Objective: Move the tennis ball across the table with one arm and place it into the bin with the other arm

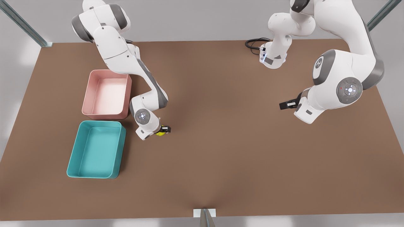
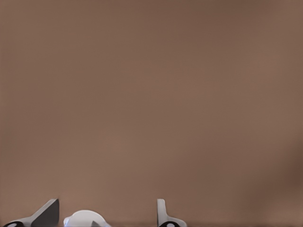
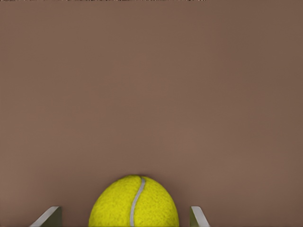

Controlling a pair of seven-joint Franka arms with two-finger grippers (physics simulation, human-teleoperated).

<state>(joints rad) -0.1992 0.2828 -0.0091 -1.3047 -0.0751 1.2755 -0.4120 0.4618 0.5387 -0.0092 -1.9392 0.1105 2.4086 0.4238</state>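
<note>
Item one: small yellow-green fuzzy tennis ball (image 3: 134,202), pale curved seam facing my right wrist camera. It sits between the fingers of my right gripper (image 1: 163,130), low over the large matte brown tabletop (image 1: 221,142), just beside the teal rectangular plastic bin (image 1: 94,149) on its side toward the front view's right. The fingertips (image 3: 49,216) stand on either side of the ball with a sliver of brown showing between each and the felt, so the jaws look spread around it, not pressing, though the edge of that view makes this hard to settle.

Handling, as I judge it: light, springy, felt gives good friction, apt to roll if nudged. Best taken across its widest middle, pads on opposite sides.

Item two: pink rectangular plastic tub (image 1: 106,94), next to the teal bin.

Item three: my left gripper (image 1: 288,104), waiting well apart toward the front view's right, fingers (image 2: 162,213) parted, nothing held.
</note>
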